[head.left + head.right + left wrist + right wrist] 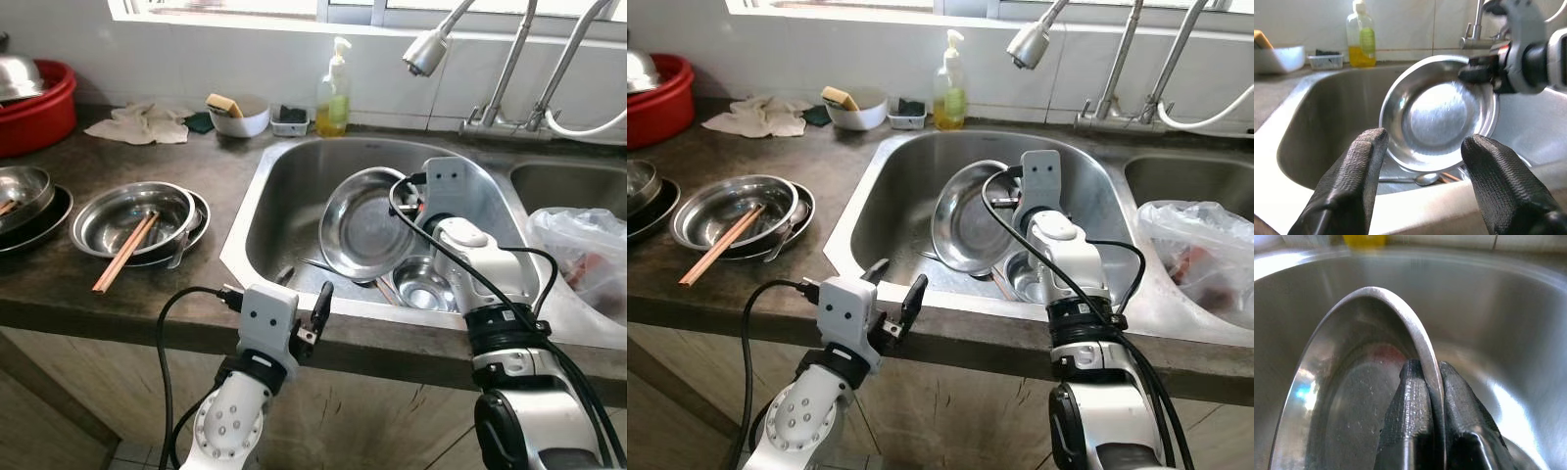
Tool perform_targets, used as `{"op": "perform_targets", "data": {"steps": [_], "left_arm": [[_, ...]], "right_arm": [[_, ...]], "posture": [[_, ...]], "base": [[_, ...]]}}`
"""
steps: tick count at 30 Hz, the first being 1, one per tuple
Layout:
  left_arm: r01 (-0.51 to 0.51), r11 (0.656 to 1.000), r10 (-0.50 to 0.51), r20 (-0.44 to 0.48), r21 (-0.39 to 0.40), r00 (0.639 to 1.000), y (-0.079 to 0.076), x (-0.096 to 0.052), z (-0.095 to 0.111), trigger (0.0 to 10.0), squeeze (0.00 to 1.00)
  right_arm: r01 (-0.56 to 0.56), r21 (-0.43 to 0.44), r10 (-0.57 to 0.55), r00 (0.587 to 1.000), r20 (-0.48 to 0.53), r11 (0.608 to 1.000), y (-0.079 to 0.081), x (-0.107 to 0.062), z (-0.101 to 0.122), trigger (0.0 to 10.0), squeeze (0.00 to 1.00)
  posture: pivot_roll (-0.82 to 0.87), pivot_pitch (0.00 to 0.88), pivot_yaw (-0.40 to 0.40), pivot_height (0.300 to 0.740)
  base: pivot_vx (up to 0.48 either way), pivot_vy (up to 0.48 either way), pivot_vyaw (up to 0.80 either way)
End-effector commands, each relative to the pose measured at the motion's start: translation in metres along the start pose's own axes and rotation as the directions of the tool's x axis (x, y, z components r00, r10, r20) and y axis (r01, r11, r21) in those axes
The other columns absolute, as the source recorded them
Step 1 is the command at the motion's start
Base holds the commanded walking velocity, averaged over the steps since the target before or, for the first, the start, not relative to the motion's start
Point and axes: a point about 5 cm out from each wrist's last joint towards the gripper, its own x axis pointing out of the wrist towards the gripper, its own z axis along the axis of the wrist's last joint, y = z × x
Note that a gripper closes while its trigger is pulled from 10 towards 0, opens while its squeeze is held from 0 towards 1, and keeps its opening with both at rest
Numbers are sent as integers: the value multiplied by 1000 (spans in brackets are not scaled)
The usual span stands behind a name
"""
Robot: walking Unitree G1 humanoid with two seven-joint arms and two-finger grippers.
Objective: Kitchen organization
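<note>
At 9 o'clock on the dark tabletop (pixel 147 294) stands a steel bowl (pixel 132 217) on a plate, with a pair of wooden chopsticks (pixel 124 254) lying across it. Further back, at 11 o'clock, are a cloth (pixel 147 123), a white bowl (pixel 240 117) with a sponge, and a soap bottle (pixel 333 93) with yellow liquid. The left hand (pixel 297 318) hovers at 6 o'clock, just before the front edge of the sink (pixel 257 211), its two black fingers (pixel 1354 186) wide apart and holding nothing. Inside the sink, near the centre, the steel pan (pixel 364 227) stands on its edge, tilted. The right hand (pixel 1426 404) is clamped on the rim of the pan, one finger on each side. A small steel bowl (pixel 423 284) lies below the pan. At 3 o'clock lies a plastic bag (pixel 583 250).
</note>
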Motion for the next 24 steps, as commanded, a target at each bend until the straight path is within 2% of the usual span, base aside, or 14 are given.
{"op": "perform_targets", "data": {"steps": [1,6,12,17,18,24], "left_arm": [[4,1000,-4,3,7,1000,-1,-3,4,10000,0],[2,1000,-2,-8,7,1000,-1,-7,5,10000,0],[-2,1000,2,-18,6,1000,0,-10,6,10000,0],[-5,1000,5,-22,7,1000,0,-9,6,10000,0],[-7,1000,7,-22,7,1000,1,-9,6,10000,0],[-11,1000,11,-13,13,1000,2,-5,7,10000,0]], "right_arm": [[30,31,-29,999,-20,999,-8,3,2,10000,0],[67,37,-64,996,-63,997,-17,5,-5,10000,0],[199,10,-196,971,-133,980,-39,4,-19,10000,0],[214,15,-208,963,-171,977,-42,3,-27,10000,0],[211,17,-205,963,-173,977,-41,3,-28,10000,1000],[206,38,-198,968,-156,978,-38,3,-25,10000,1000]], "posture": [[188,142,-63,740],[191,161,-62,740],[199,181,-55,740],[198,186,-57,740],[197,183,-57,740],[197,168,-61,740]], "base": [[0,0,0],[0,0,0],[0,0,0],[0,0,0],[0,0,0],[0,0,0]]}}
